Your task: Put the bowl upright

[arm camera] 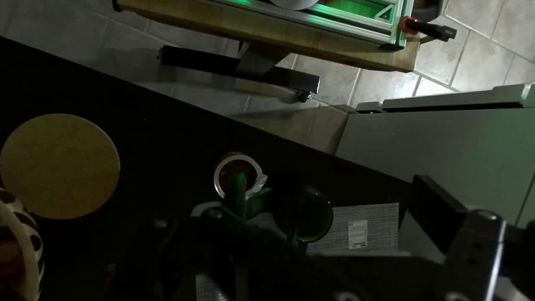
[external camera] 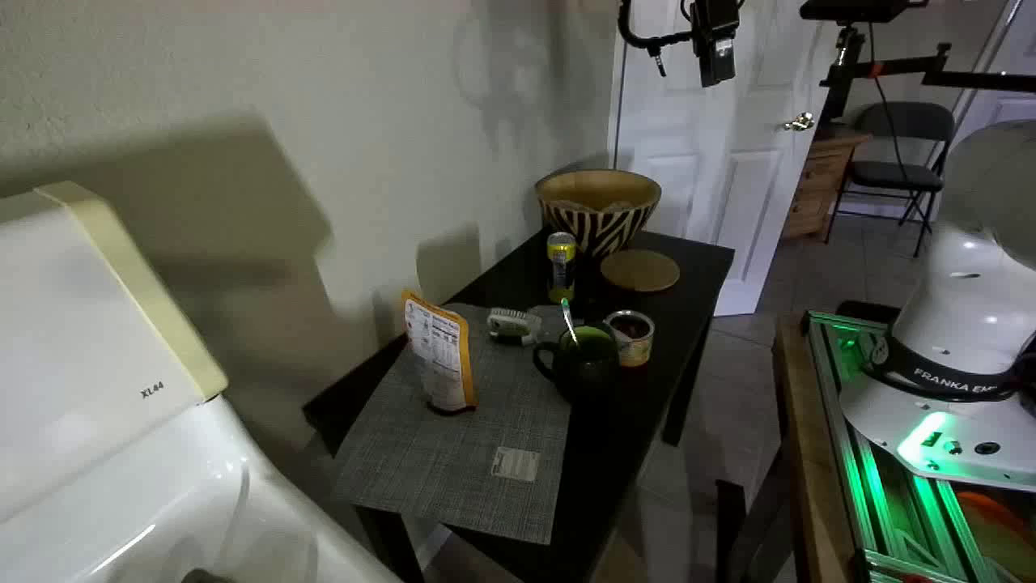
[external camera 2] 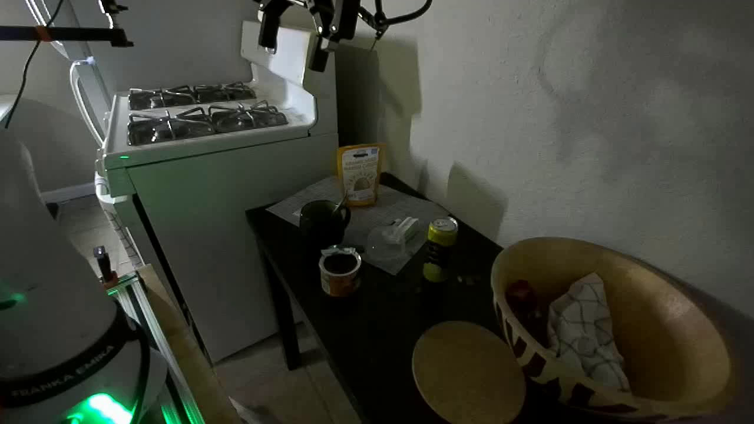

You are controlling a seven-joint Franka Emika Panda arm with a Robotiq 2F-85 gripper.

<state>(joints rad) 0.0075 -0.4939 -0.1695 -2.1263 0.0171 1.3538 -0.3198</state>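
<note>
A large wooden bowl (external camera: pixel 595 202) with zebra stripes outside stands opening up at one end of the black table; it also shows in an exterior view (external camera 2: pixel 665 312) and partly at the left edge of the wrist view (arm camera: pixel 31 251). A checked cloth (external camera 2: pixel 586 330) and a red thing (external camera 2: pixel 524 300) lie inside. A clear round plastic piece (external camera 2: pixel 386 242) lies beside a brush; I cannot tell if it is a bowl or lid. My gripper (external camera 2: pixel 294 54) is open and empty, high above the table and away from the bowl; its spread fingers show in the wrist view (arm camera: pixel 334 188).
On the table (external camera 2: pixel 353 341) stand a dark mug (external camera: pixel 587 364) with a spoon, an opened tin (external camera 2: pixel 340 271), a yellow can (external camera 2: pixel 439 247), a pouch (external camera: pixel 441 356), a brush (external camera: pixel 511 325) and a round wooden board (external camera: pixel 639 270). A placemat (external camera: pixel 461 470) lies under some. A wall and stove (external camera 2: pixel 206 147) border the table.
</note>
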